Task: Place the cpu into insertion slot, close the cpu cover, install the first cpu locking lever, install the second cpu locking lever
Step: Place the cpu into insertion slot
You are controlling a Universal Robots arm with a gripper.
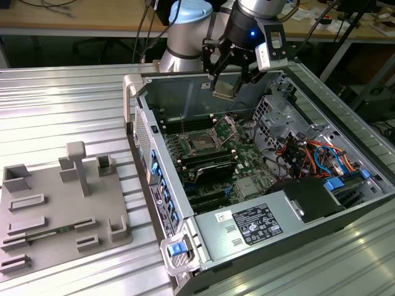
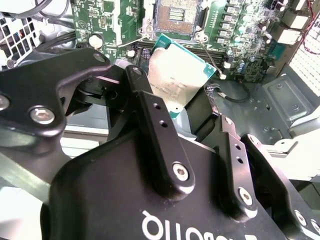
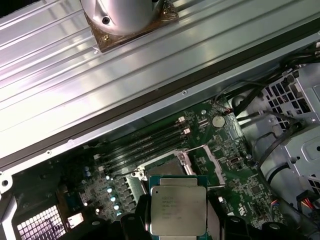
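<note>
Your gripper [image 1: 231, 85] is clamped on the cpu [image 1: 223, 94]. In the second wrist view, its 2 fingers [image 2: 152, 117] press on opposite edges of the chip. The cpu hangs in the air over the open computer case [image 1: 141, 117], apart from the green board below. The insertion slot [image 1: 202, 142] lies uncovered on that board, nothing seated in it. The cpu cover [image 1: 227, 126] stands raised at the slot's edge. On the counter [image 1: 62, 92], toward the exterior view's left, rests a grey fixture tray [image 1: 55, 206].
</note>
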